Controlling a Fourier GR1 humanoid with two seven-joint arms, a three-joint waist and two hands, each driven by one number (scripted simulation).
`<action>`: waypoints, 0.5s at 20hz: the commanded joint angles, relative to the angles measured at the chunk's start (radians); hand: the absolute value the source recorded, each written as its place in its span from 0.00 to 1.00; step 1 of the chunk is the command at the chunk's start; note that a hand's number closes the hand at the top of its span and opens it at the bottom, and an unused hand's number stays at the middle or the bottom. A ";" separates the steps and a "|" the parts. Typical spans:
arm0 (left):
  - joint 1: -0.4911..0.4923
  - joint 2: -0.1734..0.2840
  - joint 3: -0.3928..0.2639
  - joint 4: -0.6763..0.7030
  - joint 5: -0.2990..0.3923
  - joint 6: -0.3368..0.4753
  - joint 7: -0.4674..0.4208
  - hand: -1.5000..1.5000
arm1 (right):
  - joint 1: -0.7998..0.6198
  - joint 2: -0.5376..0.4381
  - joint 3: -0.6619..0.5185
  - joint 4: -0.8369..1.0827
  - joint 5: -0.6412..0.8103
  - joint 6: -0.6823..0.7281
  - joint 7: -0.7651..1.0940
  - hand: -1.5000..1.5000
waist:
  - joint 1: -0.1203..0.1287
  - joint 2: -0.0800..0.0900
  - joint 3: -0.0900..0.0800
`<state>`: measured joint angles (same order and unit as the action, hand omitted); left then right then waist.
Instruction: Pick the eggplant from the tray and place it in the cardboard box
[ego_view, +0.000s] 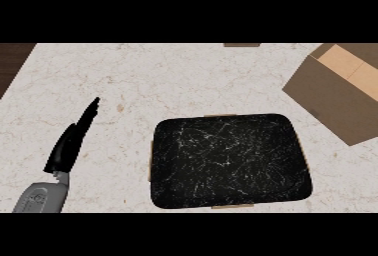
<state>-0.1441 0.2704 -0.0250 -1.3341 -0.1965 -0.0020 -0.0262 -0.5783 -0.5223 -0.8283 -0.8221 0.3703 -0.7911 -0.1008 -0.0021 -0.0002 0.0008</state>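
A black marbled tray with a tan rim lies on the pale stone counter, centre right, and nothing shows on it. The cardboard box stands at the upper right, partly cut by the view's edge, its tan flaps open at the top. No eggplant is visible anywhere. My left hand shows at the left, fingers straight and pointing up the counter, well left of the tray and holding nothing. My right hand is out of the view.
Dark wood borders the counter at the upper left. A small brown piece sits at the counter's far edge. Bare counter stretches between my left hand, the tray and the box.
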 joint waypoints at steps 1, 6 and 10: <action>-0.026 -0.025 -0.004 0.064 -0.037 0.026 -0.037 0.50 | 0.137 0.045 -0.041 -0.091 -0.120 0.030 -0.126 0.00 | -0.007 0.000 0.000; -0.017 0.012 0.047 0.038 0.005 -0.042 -0.042 0.50 | 0.265 0.086 0.041 -0.296 -0.115 0.037 0.032 0.00 | -0.008 -0.003 -0.002; -0.011 -0.022 0.035 0.014 -0.027 -0.024 -0.004 0.50 | 0.289 0.005 0.014 -0.162 -0.196 0.077 -0.071 0.00 | 0.002 0.001 0.000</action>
<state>-0.1396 0.2501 -0.0079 -1.3340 -0.2217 -0.0139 -0.0335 -0.3362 -0.4844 -0.8117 -1.0183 0.2260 -0.7464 -0.1321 -0.0033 -0.0021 -0.0012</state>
